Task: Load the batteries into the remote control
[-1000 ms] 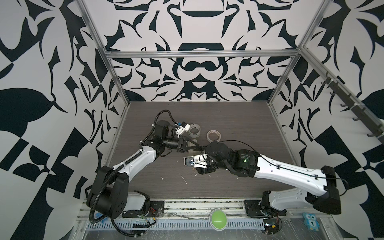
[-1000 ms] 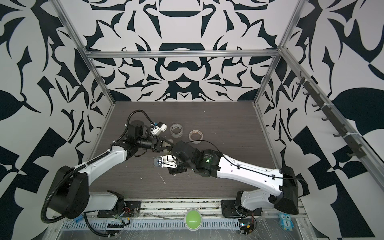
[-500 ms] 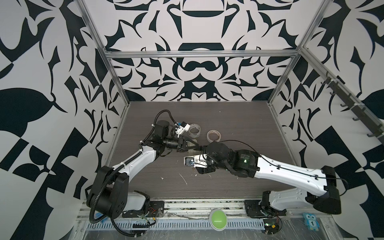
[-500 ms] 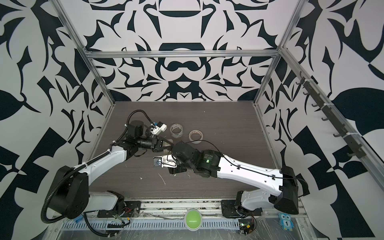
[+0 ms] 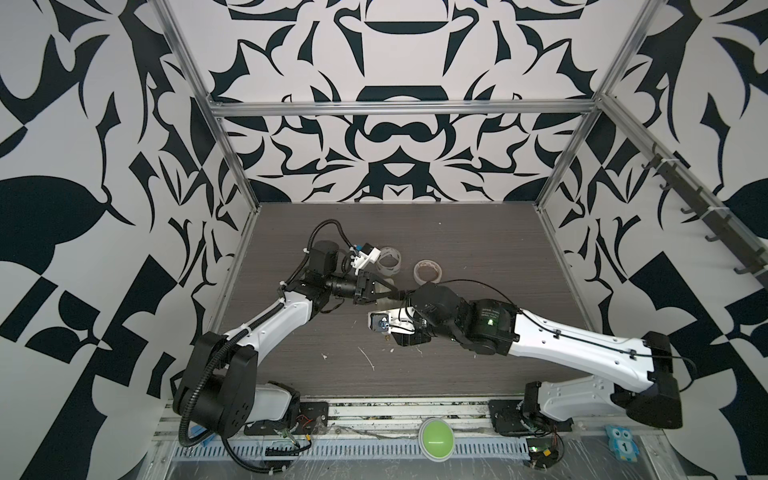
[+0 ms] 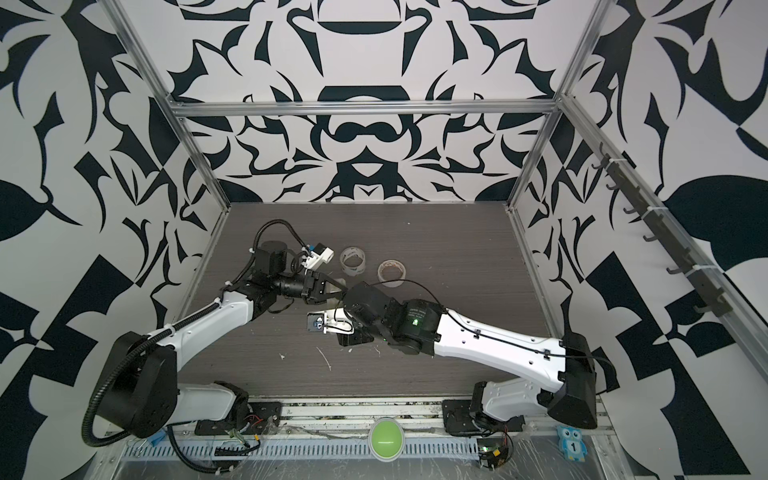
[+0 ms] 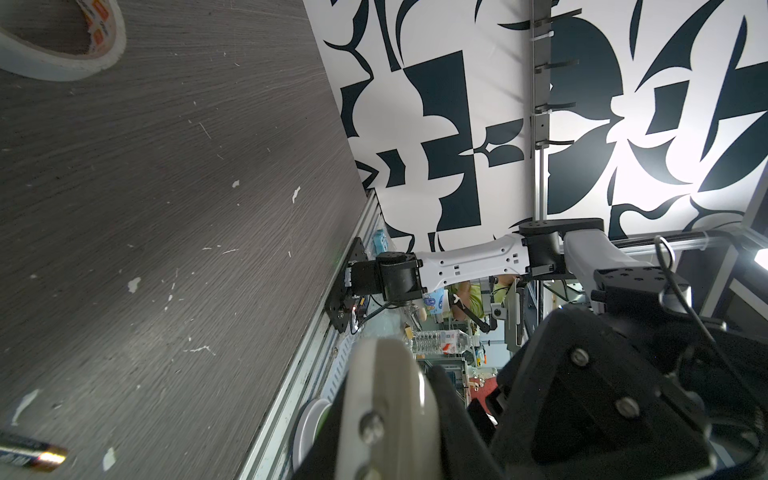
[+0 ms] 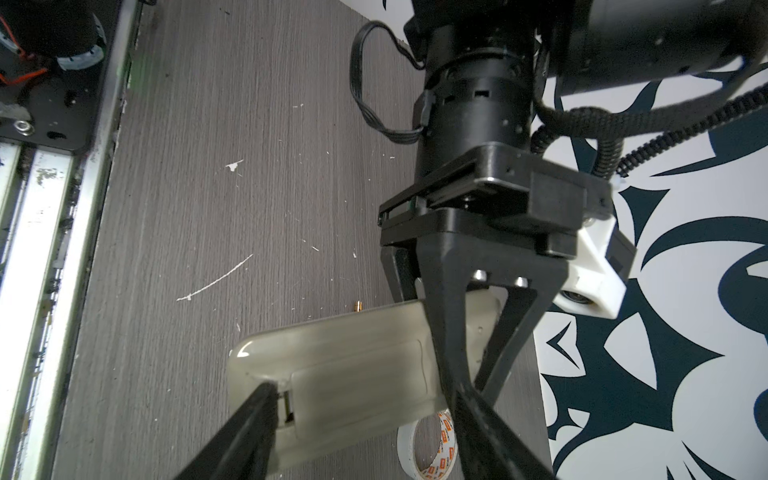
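The white remote control (image 8: 353, 357) hangs back-up above the table, and in a top view only a pale sliver (image 5: 384, 306) of it shows. My right gripper (image 8: 363, 390) is part open at its back, one black finger at its rounded end and one farther along. The battery cover sits slightly ajar, with a metal contact showing at that end. My left gripper (image 8: 459, 376) holds the remote near the cover's other end, one finger on each side; both grippers meet mid-table (image 5: 398, 296). One of the batteries (image 7: 29, 455) lies on the table.
Two tape rolls stand behind the grippers, a clear one (image 5: 388, 262) and a brownish one (image 5: 428, 271); one roll (image 8: 428, 444) shows under the remote. White flecks dot the dark table (image 5: 457, 374). A green button (image 5: 435, 434) sits on the front rail.
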Motion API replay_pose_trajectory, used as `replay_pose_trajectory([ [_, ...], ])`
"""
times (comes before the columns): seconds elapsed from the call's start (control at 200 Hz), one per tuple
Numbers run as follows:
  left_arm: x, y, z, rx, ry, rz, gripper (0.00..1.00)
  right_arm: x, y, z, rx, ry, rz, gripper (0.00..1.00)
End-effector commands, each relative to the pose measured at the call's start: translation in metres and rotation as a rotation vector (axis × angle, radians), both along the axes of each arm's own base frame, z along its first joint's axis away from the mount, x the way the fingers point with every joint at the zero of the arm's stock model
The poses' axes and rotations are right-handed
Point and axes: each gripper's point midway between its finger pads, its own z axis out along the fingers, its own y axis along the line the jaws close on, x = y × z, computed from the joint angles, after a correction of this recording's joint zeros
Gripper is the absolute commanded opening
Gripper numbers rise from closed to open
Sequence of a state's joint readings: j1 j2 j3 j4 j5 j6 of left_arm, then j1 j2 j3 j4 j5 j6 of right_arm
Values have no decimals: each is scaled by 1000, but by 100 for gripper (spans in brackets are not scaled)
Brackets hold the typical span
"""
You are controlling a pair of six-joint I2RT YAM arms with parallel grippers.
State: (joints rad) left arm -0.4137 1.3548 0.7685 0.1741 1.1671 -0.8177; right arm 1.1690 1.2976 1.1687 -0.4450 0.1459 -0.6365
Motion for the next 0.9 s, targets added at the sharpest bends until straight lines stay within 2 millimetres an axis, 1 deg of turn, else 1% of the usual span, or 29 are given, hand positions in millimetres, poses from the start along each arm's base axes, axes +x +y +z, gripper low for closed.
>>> replay_pose_trajectory([
  [0.0,-4,-1,16,-28,-36,-27,0,8,2,7,11,-27,-21,70],
  [0.17,-5,-1,17,-29,-37,-27,0,10,2,2,-7,-37,-23,70],
  [0.195,-4,-1,17,-29,-37,-27,0,16,-2,2,-26,-63,-54,70],
  [0.26,-4,0,17,-29,-38,-26,0,20,-2,1,-37,-81,-66,70],
  [0.41,-5,-1,16,-27,-33,-29,0,26,1,12,6,-120,-89,70],
  [0.535,-4,-1,16,-26,-30,-28,0,26,1,24,54,-172,-87,70],
  [0.895,-4,-2,14,-25,-25,-29,0,24,2,28,68,-210,-77,69],
])
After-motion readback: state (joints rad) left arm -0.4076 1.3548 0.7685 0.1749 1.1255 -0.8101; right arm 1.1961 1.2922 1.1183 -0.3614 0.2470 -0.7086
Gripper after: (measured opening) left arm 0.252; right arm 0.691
